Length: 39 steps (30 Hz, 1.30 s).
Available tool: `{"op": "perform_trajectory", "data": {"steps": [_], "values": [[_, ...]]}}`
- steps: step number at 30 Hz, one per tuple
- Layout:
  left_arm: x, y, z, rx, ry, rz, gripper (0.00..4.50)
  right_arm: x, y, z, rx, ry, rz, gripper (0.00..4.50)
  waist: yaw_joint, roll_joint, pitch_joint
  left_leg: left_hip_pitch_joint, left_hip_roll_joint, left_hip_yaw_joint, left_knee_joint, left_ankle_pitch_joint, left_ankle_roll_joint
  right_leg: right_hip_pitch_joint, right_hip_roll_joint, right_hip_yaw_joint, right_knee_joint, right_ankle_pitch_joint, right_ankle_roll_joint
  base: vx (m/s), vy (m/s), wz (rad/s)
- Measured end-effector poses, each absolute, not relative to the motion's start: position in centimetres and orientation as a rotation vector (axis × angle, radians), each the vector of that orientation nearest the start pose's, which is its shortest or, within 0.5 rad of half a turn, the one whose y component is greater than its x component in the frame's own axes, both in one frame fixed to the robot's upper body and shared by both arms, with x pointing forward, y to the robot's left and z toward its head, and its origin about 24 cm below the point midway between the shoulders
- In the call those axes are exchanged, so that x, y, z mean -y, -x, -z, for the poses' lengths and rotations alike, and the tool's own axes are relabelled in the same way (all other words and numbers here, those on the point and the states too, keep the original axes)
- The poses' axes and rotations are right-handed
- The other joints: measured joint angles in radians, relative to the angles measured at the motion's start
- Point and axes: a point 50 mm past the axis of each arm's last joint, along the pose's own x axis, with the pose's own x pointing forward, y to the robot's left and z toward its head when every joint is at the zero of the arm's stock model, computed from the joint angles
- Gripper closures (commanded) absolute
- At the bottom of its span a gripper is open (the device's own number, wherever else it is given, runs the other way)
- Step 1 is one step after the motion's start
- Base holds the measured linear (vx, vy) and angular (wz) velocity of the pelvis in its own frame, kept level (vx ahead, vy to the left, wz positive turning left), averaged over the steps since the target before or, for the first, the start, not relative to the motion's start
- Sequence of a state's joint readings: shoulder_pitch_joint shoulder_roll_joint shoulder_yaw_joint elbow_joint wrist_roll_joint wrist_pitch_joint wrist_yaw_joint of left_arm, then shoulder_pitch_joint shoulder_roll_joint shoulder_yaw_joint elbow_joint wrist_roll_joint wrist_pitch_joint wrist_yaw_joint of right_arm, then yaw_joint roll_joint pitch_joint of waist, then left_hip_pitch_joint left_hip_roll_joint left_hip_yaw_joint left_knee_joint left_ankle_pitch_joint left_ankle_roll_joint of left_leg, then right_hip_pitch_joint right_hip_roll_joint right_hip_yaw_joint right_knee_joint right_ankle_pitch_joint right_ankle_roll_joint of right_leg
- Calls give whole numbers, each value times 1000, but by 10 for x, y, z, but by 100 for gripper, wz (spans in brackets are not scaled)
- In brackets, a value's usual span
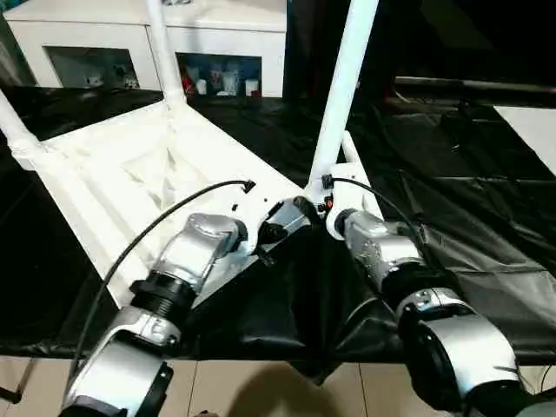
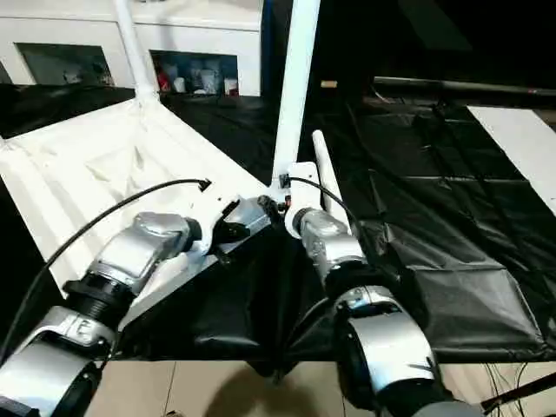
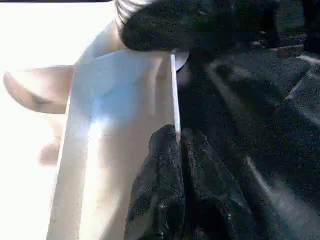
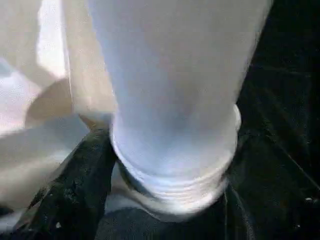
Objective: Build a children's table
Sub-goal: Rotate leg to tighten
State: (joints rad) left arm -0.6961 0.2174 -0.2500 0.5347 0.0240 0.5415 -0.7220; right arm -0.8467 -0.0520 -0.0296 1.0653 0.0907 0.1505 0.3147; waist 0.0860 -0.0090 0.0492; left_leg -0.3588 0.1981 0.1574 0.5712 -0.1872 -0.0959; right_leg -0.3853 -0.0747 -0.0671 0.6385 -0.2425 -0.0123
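1. Left eye view: tabletop (image 1: 130,187) lies upside down on the worktop (image 1: 486,252), which is draped in black sheet, ribs up. Three legs stand in corner sockets – the near one (image 1: 343,95) right at the grippers, another (image 1: 165,52) at the far corner, a third (image 1: 13,126) at the far-left edge. The fourth leg (image 2: 326,178) lies loose on the sheet just beside the near corner.
2. Left gripper (image 3: 177,145) is pinched shut on the tabletop's thin side wall near that corner – a good anchor, so hold it there so the top can't slide or tip.
3. Right gripper (image 4: 165,200) sits at the base of the near leg, one finger (image 4: 82,180) on either side of the threaded collar. Jaws look spread around it, not clamped; I can't tell whether they touch it.
4. My read: the step is seating this leg. Threads show above the socket, so it is likely not fully home.
5. To do it well – re-grip just above the collar, keep the leg square to the socket, and turn without side load. Cross-threading is the risk.
6. Check the collar is flush before going for the loose leg.
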Motion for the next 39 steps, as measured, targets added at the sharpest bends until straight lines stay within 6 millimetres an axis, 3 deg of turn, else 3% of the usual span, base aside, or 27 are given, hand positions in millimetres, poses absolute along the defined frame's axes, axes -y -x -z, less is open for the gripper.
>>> {"op": "perform_trajectory", "data": {"steps": [8, 11, 15, 22, 31, 39], "values": [[-121, -336, -72, -500, -343, 964, 450, 121, -359, -52, -318, 80, -690, 41, 7, 2, 3, -16, 2, 8, 3, 0, 16, -9, 0, -2, -7, 1, 2, 0, 0, 0], [-129, -333, -73, -477, -353, 1013, 450, 131, -350, -55, -282, 132, -807, 41, 7, 2, 3, -26, 3, 9, 11, -3, 21, -16, 0, -2, -6, 2, 4, 0, 0, 0], [-143, -320, -70, -474, -314, 1114, 450, 143, -339, -53, -277, 179, -927, 41, 8, 2, 3, -30, 4, 11, 21, -7, 27, -17, -2, -2, -4, 2, 4, 0, 0, 0], [-154, -309, -70, -492, -333, 1216, 450, 135, -327, -58, -211, 166, -1056, 41, 10, 1, 4, -29, 9, 15, 32, -7, 26, -17, -4, 0, 7, 2, 4, 0, 0, 0], [-151, -304, -66, -501, -341, 1260, 450, 130, -324, -59, -194, 177, -1110, 41, 9, 1, 4, -27, 9, 16, 32, 0, 26, -16, -5, 1, 8, 6, 3, 0, 0, 0], [-151, -304, -66, -495, -354, 1264, 450, 125, -323, -57, -195, 165, -1124, 117, 8, 1, 4, -28, 9, 16, 32, 0, 26, -16, -4, 1, 9, 7, 3, 0, 0, 0]]}}
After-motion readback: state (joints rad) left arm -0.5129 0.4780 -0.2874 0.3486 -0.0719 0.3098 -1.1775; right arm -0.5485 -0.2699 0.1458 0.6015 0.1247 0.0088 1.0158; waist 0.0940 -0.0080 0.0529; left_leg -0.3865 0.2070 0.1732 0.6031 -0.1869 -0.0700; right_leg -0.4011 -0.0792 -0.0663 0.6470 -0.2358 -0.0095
